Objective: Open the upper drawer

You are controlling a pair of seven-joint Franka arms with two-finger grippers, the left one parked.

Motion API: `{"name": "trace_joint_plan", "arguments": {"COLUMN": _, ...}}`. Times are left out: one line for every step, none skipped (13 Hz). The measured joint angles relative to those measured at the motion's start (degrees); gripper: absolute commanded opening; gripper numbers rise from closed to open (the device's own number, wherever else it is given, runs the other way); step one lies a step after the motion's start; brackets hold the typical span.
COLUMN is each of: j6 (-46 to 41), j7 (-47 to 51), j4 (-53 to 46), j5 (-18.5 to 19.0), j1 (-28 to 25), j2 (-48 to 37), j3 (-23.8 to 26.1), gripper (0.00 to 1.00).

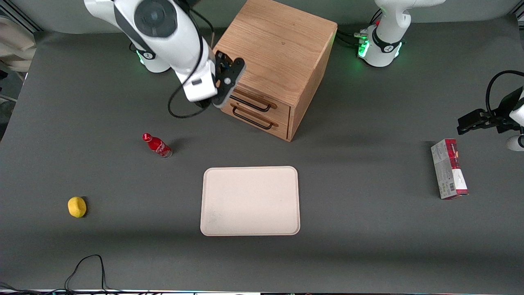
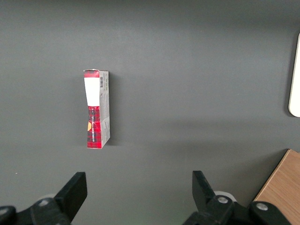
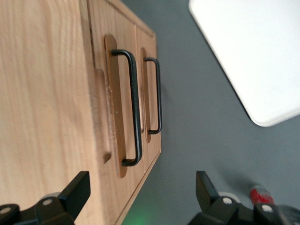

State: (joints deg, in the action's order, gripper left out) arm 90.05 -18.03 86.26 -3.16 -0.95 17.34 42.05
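Observation:
The wooden cabinet stands at the back middle of the table. Its upper drawer is shut, with its long black handle above the lower drawer's like handle. My gripper hovers beside the drawer fronts, at the cabinet corner toward the working arm's end, touching nothing. In the right wrist view the upper drawer and its handle lie ahead of the open gripper. The lower handle is beside it. Nothing is between the fingers.
A cream tray lies nearer the front camera than the cabinet. A red bottle lies on the table near the gripper. A yellow lemon is toward the working arm's end. A red and white box is toward the parked arm's end.

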Motion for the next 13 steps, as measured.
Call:
{"name": "trace_joint_plan", "arguments": {"j6": 0.1, "j7": -1.3, "j4": 0.0, "j5": 0.0, "j1": 0.0, "j2": 2.3, "j3": 0.2, "gripper": 1.0}}
{"name": "trace_joint_plan", "arguments": {"j6": 0.3, "j7": -1.8, "j4": 0.0, "j5": 0.0, "j1": -0.1, "j2": 4.3, "j3": 0.4, "gripper": 1.0}}
{"name": "trace_joint_plan", "arguments": {"j6": 0.5, "j7": -2.0, "j4": -0.1, "j5": 0.0, "j1": -0.3, "j2": 5.8, "j3": 0.6, "gripper": 1.0}}
{"name": "trace_joint_plan", "arguments": {"j6": 0.8, "j7": -2.0, "j4": -0.1, "j5": 0.0, "j1": -0.6, "j2": 6.8, "j3": 0.8, "gripper": 1.0}}
{"name": "trace_joint_plan", "arguments": {"j6": 1.3, "j7": -2.0, "j4": 0.1, "j5": 0.0, "j1": -1.0, "j2": 7.5, "j3": 0.8, "gripper": 1.0}}
{"name": "trace_joint_plan", "arguments": {"j6": 2.3, "j7": -2.0, "j4": 0.5, "j5": 0.0, "j1": -1.3, "j2": 7.9, "j3": 0.8, "gripper": 1.0}}
{"name": "trace_joint_plan", "arguments": {"j6": 3.4, "j7": -2.0, "j4": 1.2, "j5": 0.0, "j1": -1.5, "j2": 8.1, "j3": 0.9, "gripper": 1.0}}
{"name": "trace_joint_plan", "arguments": {"j6": 4.8, "j7": -2.0, "j4": 2.0, "j5": 0.0, "j1": -1.6, "j2": 8.3, "j3": 0.9, "gripper": 1.0}}
{"name": "trace_joint_plan", "arguments": {"j6": 5.9, "j7": -2.0, "j4": 2.7, "j5": 0.0, "j1": -1.6, "j2": 8.4, "j3": 0.9, "gripper": 1.0}}
{"name": "trace_joint_plan", "arguments": {"j6": 6.7, "j7": -2.0, "j4": 3.2, "j5": 0.2, "j1": -1.6, "j2": 8.6, "j3": 0.9, "gripper": 1.0}}
{"name": "trace_joint_plan", "arguments": {"j6": 7.1, "j7": -2.1, "j4": 3.5, "j5": 0.6, "j1": -1.6, "j2": 8.9, "j3": 0.9, "gripper": 1.0}}
{"name": "trace_joint_plan", "arguments": {"j6": 7.3, "j7": -2.4, "j4": 3.7, "j5": 1.0, "j1": -1.6, "j2": 9.2, "j3": 0.9, "gripper": 1.0}}
{"name": "trace_joint_plan", "arguments": {"j6": 7.6, "j7": -3.0, "j4": 3.8, "j5": 1.2, "j1": -1.6, "j2": 9.5, "j3": 0.9, "gripper": 1.0}}
